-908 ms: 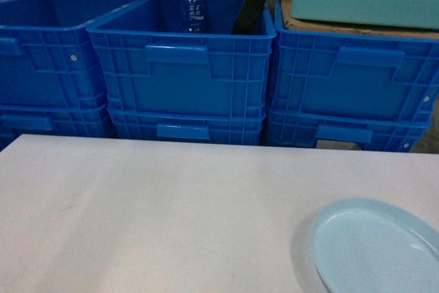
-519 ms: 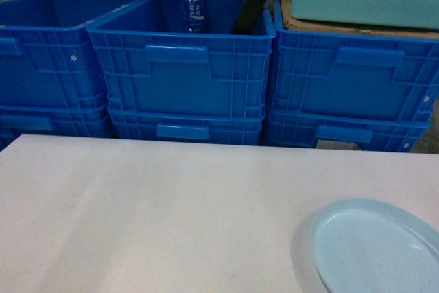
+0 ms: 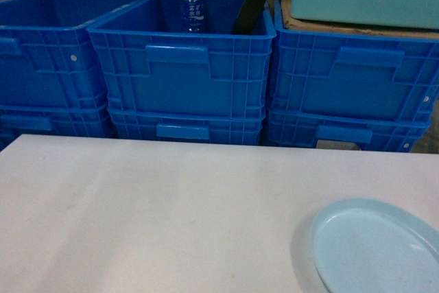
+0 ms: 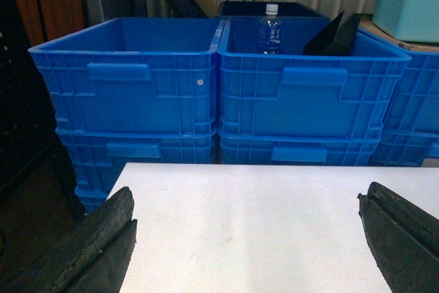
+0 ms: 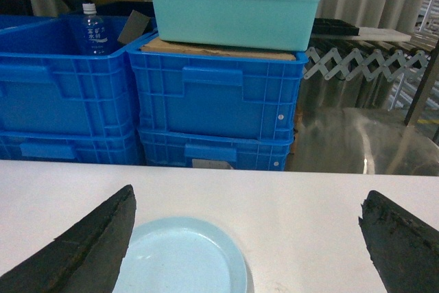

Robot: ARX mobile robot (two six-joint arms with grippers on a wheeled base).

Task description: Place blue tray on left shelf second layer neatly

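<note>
where the white desk (image 3: 171,211) nears the robot on its right, the pale light-blue round glossy plastic tray (image 3: 374,248) lies flat, untouched. right pincer (image 5: 247,252) hovers over it, jaws wide, empty, left finger above the tray's rim. left pincer (image 4: 247,245) equally wide, empty, over bare desk. behind the desk: stacked deep dark-blue plastic crates (image 3: 182,66); a clear plastic bottle (image 3: 192,6) stands in the middle one; a teal rectangular bin (image 5: 233,15) tops the right stack.
</note>
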